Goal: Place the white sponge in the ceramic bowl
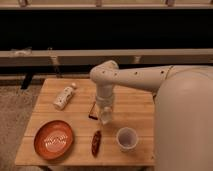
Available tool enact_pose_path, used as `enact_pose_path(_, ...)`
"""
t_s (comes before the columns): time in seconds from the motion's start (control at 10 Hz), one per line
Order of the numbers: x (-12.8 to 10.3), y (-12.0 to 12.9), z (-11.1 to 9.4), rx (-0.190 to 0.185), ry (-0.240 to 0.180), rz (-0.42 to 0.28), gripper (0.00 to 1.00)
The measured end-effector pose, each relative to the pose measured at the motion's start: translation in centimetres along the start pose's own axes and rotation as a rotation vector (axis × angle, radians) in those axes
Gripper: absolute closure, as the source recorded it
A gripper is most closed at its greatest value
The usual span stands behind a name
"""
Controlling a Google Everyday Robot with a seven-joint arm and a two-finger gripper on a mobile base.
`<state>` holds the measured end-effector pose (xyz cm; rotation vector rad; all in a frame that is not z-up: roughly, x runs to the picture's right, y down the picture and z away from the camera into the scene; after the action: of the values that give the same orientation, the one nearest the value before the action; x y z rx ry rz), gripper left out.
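The ceramic bowl point(53, 139) is a wide orange-red dish with pale markings, at the front left of the wooden table point(140, 107). My gripper point(106, 117) hangs from the white arm and points down over the middle of the table. It is to the right of the bowl and beyond it, just right of a dark brown bar point(92, 110). The white sponge does not lie anywhere on the table. A pale shape at the gripper's tip could be the sponge, but I cannot tell.
A white bottle with a cap point(65, 96) lies at the back left. A reddish-brown oblong thing point(96, 142) lies in front of the gripper. A small white cup point(127, 138) stands at the front right. My arm's bulky white body fills the right side.
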<state>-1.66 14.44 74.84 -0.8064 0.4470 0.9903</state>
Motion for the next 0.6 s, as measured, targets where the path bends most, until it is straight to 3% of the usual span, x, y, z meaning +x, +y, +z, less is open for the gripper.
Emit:
enact_pose_path(0.3,1.4,7.6,0.0,-0.037,0.002,-0.186,1.00)
enact_pose_path(0.4,1.5,9.1,0.1,-0.047,0.005,-0.228,1.00)
enact_pose_path(0.6,0.8,13.4,1.2,-0.078,0.015,-0.347,1.00)
